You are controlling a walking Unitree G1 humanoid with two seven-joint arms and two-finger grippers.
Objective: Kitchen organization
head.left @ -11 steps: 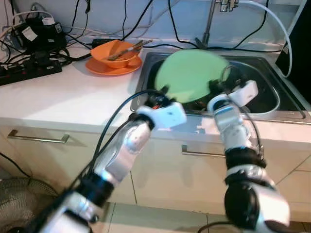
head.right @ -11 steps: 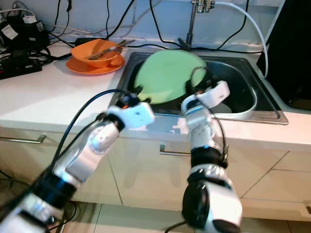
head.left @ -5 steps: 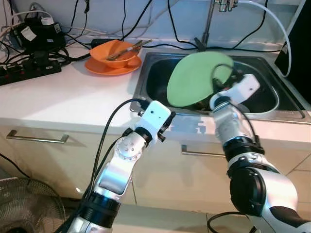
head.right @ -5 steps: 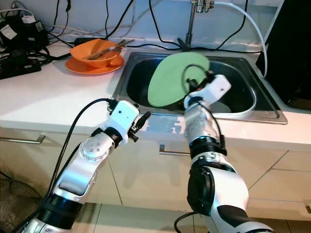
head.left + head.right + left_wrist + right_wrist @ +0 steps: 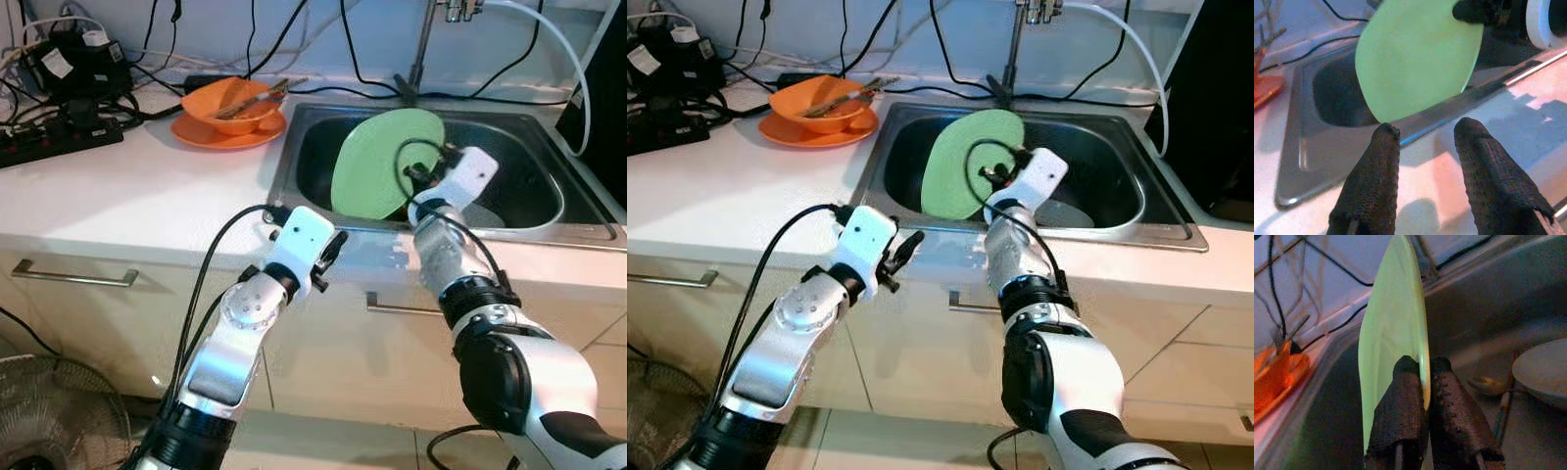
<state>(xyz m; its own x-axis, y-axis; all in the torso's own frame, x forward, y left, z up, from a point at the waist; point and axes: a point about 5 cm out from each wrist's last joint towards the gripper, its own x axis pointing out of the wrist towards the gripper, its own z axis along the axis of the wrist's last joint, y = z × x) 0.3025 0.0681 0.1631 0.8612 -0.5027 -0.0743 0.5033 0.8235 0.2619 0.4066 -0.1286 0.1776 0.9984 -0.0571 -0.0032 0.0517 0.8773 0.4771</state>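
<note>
A round light-green plate (image 5: 377, 162) stands tilted on edge over the steel sink (image 5: 294, 147). My right gripper (image 5: 1423, 366) is shut on the plate's rim, one finger on each face, at the right-hand side. My left gripper (image 5: 1425, 132) is open with nothing between its fingers. It hovers over the white counter strip in front of the sink (image 5: 328, 257), a short way from the plate's lower edge.
In the basin lie a white bowl (image 5: 1542, 369) and a spoon (image 5: 1488, 386). An orange bowl (image 5: 233, 103) with utensils sits on an orange plate (image 5: 211, 135) left of the sink. Power strips and cables (image 5: 59, 137) crowd the back left. The faucet (image 5: 423, 39) rises behind the sink.
My left gripper let go of the plate's left rim and drew back to the counter front. My right gripper turned the plate more upright and brought it lower over the basin.
</note>
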